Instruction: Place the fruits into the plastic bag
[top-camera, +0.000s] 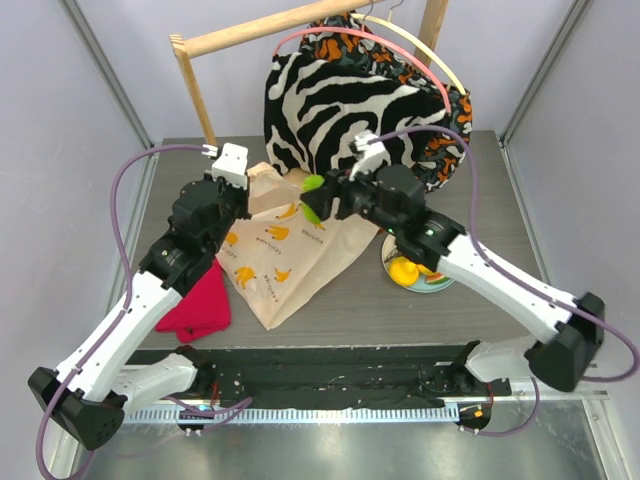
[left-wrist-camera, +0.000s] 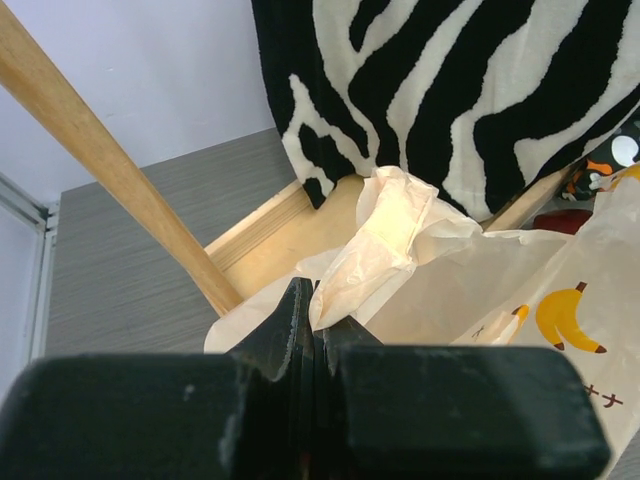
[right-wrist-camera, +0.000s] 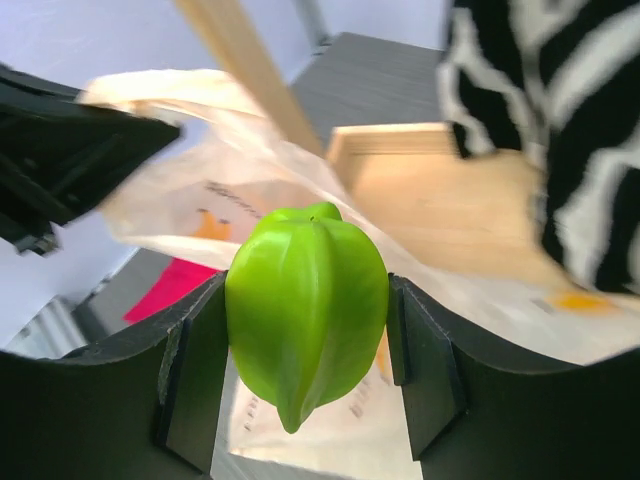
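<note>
Right end effector (right-wrist-camera: 307, 335) around fruit (right-wrist-camera: 305, 300), bag (right-wrist-camera: 190, 190) blurred

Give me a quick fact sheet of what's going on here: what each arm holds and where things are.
left gripper: closed on a bunched edge of the plastic bag
right gripper: holding a green fruit over the bag
plate: right of the bag, yellow fruit on it
red cloth: left of the bag
zebra garment: hanging on the rack behind

The translucent banana-printed plastic bag (top-camera: 285, 255) is laid between a red cloth (top-camera: 200, 305), left, and a round white-and-blue plate (top-camera: 441, 287), right. A zebra-striped garment (top-camera: 330, 100) is hung behind.
</note>
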